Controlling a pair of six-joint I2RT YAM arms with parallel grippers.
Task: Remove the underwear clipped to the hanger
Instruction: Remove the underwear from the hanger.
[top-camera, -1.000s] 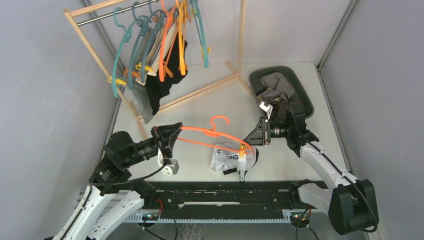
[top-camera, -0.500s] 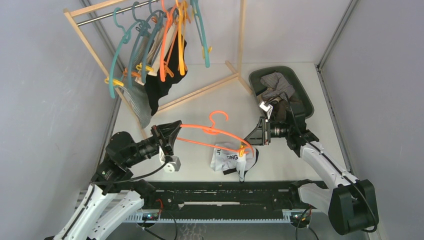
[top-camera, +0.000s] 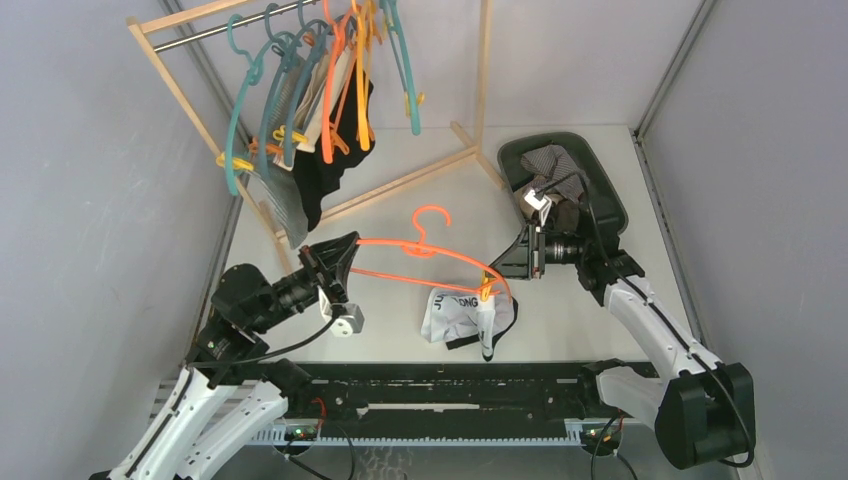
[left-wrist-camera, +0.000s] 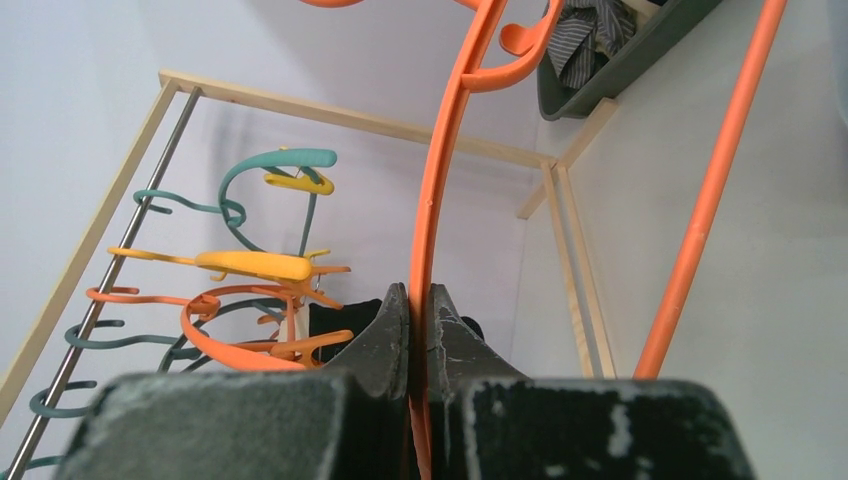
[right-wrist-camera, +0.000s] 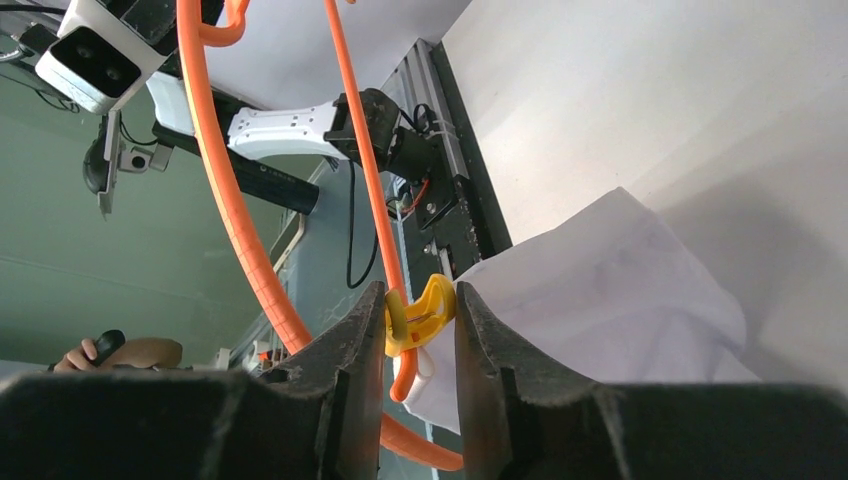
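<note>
An orange hanger (top-camera: 420, 250) is held tilted above the table between both arms, its right end lower. My left gripper (top-camera: 345, 262) is shut on its left end; in the left wrist view the jaws pinch the orange bar (left-wrist-camera: 440, 170). My right gripper (top-camera: 503, 268) is at the hanger's right end, jaws pressed on both sides of a yellow clip (right-wrist-camera: 420, 312). The clip (top-camera: 486, 293) holds white underwear with black trim (top-camera: 455, 315), which hangs down to the table. The white cloth (right-wrist-camera: 600, 290) shows beside my right fingers. More underwear, black and grey (top-camera: 300, 180), hangs on the rack.
A wooden rack (top-camera: 180, 95) with several teal, orange and yellow hangers stands at the back left. A dark green basket (top-camera: 612, 195) holding checked cloth (top-camera: 553, 165) sits at the back right, just behind my right arm. A black rail (top-camera: 440, 385) runs along the near edge.
The hanger has moved a little up and toward the back, held by both grippers. The right gripper has moved with the clip; the underwear still hangs from it.
</note>
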